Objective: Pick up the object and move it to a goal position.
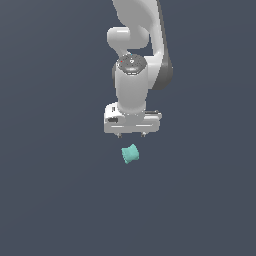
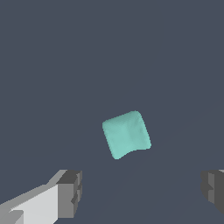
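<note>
The object is a small teal spool-like lump (image 1: 130,154), pinched at the middle with flared ends, lying on the dark grey ground. In the wrist view it (image 2: 127,134) lies between and ahead of the two fingers. My white gripper (image 1: 131,135) hangs above the object with a gap between them, pointing down. Its fingers (image 2: 70,194) stand wide apart with nothing between them. The gripper is open and empty.
The white arm (image 1: 135,45) rises behind the gripper toward the top of the exterior view. The plain dark grey ground (image 1: 55,190) fills the rest of both views.
</note>
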Robot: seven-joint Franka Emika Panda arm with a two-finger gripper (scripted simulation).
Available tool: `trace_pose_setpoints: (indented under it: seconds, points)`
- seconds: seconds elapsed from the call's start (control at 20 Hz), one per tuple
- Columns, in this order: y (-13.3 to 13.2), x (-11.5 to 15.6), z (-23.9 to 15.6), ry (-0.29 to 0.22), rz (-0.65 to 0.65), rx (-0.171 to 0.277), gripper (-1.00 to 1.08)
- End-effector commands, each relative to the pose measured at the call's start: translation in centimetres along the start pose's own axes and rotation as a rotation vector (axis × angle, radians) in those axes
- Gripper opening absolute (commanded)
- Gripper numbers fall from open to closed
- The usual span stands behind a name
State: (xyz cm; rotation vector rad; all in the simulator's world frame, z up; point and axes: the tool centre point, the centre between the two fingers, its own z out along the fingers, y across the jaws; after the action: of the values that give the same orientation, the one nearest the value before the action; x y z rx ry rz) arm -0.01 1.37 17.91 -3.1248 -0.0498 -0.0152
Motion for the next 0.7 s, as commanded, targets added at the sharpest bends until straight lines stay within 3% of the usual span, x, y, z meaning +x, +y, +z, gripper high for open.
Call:
trace_pose_setpoints:
  seconds: [0.0,0.65]
  points:
    - [0.0,0.0,0.0,0.000,0.000,0.000,1.00]
    - [-1.4,0.1,-0.6,0.020,-0.023,-0.018,1.00]
